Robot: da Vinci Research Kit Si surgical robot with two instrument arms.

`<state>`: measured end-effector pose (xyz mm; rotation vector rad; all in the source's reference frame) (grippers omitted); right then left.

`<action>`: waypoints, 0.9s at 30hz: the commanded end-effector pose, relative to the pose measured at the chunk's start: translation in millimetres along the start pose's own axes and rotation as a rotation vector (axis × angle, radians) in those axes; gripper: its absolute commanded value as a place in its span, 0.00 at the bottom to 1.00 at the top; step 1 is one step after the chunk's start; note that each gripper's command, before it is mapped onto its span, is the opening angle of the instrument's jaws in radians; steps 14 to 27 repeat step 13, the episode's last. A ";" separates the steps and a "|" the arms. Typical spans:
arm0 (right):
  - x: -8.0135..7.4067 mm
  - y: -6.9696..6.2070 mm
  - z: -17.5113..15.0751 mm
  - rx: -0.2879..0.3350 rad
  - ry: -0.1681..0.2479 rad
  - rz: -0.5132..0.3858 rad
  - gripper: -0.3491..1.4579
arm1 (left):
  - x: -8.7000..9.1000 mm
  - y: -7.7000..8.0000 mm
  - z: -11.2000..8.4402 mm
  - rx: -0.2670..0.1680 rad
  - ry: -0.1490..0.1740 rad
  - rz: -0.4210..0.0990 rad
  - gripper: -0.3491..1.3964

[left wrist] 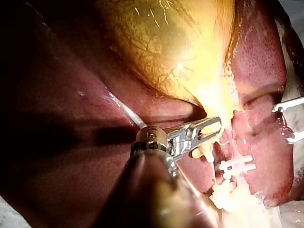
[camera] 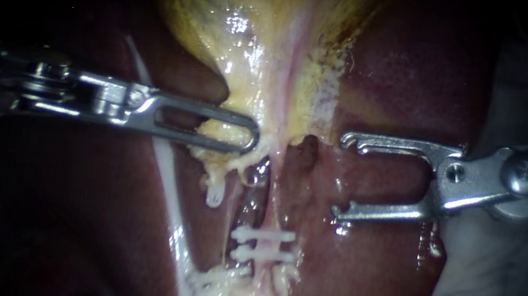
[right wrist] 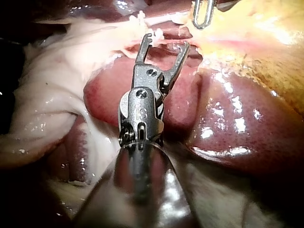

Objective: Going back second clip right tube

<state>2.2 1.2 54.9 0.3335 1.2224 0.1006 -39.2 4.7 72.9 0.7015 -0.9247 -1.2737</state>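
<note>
From where I stand, the tube point(camera: 268, 245) runs down from the neck of the gallbladder point(camera: 251, 10) across the dark liver point(camera: 364, 279). 2 white clips point(camera: 264, 234) sit across the tube, 1 just below the other. To the right of the tube, a little above the clips, the right instrument point(camera: 345, 176) hangs with its jaws spread wide and nothing between them. Both tips are turned toward the tube but are apart from it. On the tube's other side, the left instrument point(camera: 251, 140) has its slotted jaws closed together on the yellowish fringe of the gallbladder's neck, near the tube's upper end. A thin white strand point(camera: 167, 168) passes under that instrument, left of the tube.
</note>
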 end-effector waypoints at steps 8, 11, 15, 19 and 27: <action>0.0 0.0 -0.2 0.001 0.000 0.000 0.47 | 0.0 -0.2 0.2 0.000 -0.001 -0.002 0.00; 0.1 -0.1 -0.3 0.001 0.000 0.000 0.47 | -0.1 -0.4 0.1 0.000 -0.001 -0.003 0.00; 0.1 -0.1 -0.3 0.001 0.000 0.001 0.47 | -0.1 -0.5 0.0 0.000 -0.001 -0.004 0.00; 0.1 -0.1 -0.3 0.001 0.000 0.001 0.47 | -0.1 -0.5 0.0 0.000 -0.001 -0.004 0.00; 0.1 -0.1 -0.3 0.001 0.000 0.001 0.47 | -0.1 -0.5 0.0 0.000 -0.001 -0.004 0.00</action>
